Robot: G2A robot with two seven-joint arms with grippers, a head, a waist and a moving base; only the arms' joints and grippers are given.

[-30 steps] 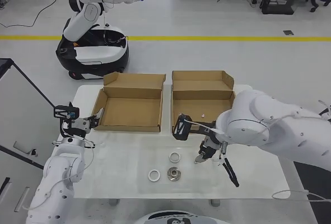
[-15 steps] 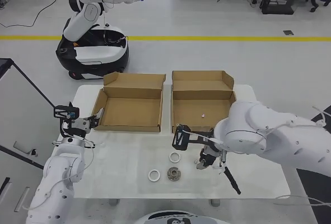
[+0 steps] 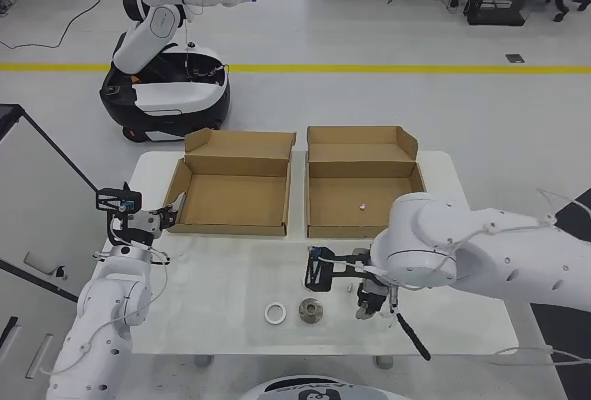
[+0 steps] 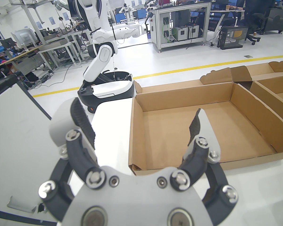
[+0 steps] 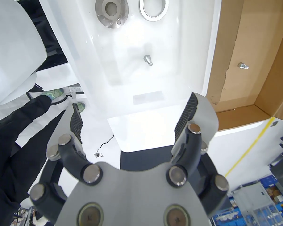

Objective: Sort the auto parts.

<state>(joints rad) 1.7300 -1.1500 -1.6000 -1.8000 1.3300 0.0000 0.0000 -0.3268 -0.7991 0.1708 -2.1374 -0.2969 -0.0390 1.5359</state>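
Note:
On the white table (image 3: 215, 290) lie a white ring (image 3: 275, 313) and a grey metal flange (image 3: 310, 311). In the right wrist view the flange (image 5: 111, 8) sits beside another ring (image 5: 154, 3), with a small bolt (image 5: 148, 60) closer to my right gripper (image 5: 134, 104). That gripper is open and empty, and it hangs over the table's front part (image 3: 363, 303), just right of the flange. A second bolt (image 5: 243, 66) lies in the right cardboard box (image 3: 360, 190). My left gripper (image 4: 136, 109) is open and empty at the left box's (image 3: 230, 195) outer side (image 3: 170, 212).
The left box's floor (image 4: 202, 128) holds nothing. Both boxes stand side by side at the table's far half with their lids folded back. Another white robot on a black base (image 3: 165, 85) stands on the floor beyond the table.
My right arm has swung from near the right box toward the table's front edge, bringing its open gripper down beside the flange. The left arm has kept still.

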